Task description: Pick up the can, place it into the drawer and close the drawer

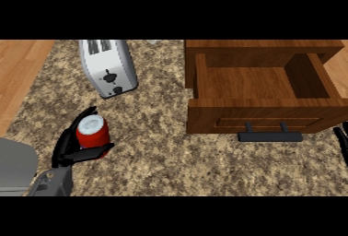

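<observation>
A red can (92, 132) with a white top stands upright on the speckled counter at the lower left. My left hand (70, 143) is curled round it, fingers behind its left side and thumb across its lower front. The wooden drawer (262, 102) at the upper right is pulled open, its inside bare, with a black handle (269, 136) on its front. Only a sliver of my right hand (341, 144) shows at the right edge, below the drawer's right corner.
A silver toaster (107, 67) lies at the top, left of the drawer. A wood floor strip (19, 73) runs along the counter's left edge. A grey surface (15, 168) sits at the lower left corner.
</observation>
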